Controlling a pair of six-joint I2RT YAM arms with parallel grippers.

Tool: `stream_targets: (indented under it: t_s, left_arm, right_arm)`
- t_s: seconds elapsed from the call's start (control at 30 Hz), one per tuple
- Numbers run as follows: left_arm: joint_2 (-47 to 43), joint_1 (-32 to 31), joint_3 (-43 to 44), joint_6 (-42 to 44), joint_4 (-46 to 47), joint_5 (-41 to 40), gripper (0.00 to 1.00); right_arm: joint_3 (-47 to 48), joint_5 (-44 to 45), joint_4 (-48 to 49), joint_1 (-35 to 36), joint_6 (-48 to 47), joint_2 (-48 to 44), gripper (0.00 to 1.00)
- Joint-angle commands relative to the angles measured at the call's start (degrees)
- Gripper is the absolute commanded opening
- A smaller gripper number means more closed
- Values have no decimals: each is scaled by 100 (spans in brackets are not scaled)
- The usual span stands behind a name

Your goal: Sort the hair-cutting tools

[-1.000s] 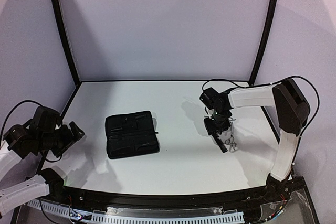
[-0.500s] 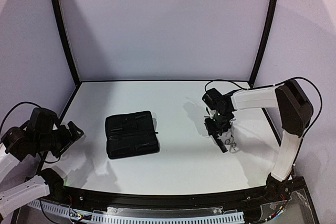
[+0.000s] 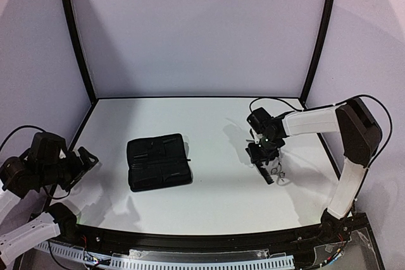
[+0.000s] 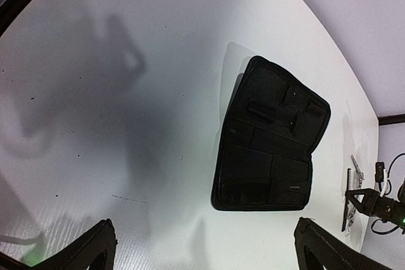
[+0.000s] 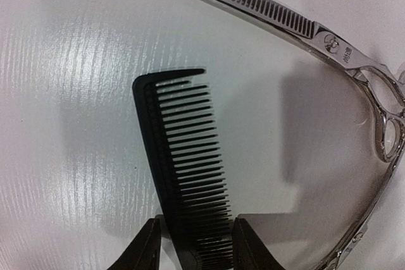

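A straight black comb (image 5: 183,156) lies on the white table, and my right gripper (image 5: 193,245) is shut on its near end, one finger against each side. Thinning scissors (image 5: 272,14) lie just beyond and right of it, their silver handles curving down the right edge. In the top view the right gripper (image 3: 261,156) points down at the comb (image 3: 266,174), with the scissors (image 3: 277,170) beside it. My left gripper (image 4: 205,245) is open and empty, held above the table's left side (image 3: 87,156). No tail comb shows.
A black zip case (image 3: 159,161) lies open at the table's middle left, also visible in the left wrist view (image 4: 272,150). Black frame posts stand at the back corners, and the enclosure walls close in the sides.
My right gripper has shifted slightly right and down over the comb. My left arm has drawn back down and to the left.
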Motion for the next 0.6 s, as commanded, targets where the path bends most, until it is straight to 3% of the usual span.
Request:
stream_targets:
  t_s: [0.0,0.3,0.57]
  left_arm:
    - [-63,-15,-13,-66,-243,37,100]
    - [-74,-16,26,-48,-147,37,100]
    - [-37,-15,-64,31,478,455,100]
  right_arm:
    - [-522,-279,-357,43,83,537,36]
    - [-505,17,-315,340,-117,-32,26]
    - [-224,292,-323,715,-425,-863,19]
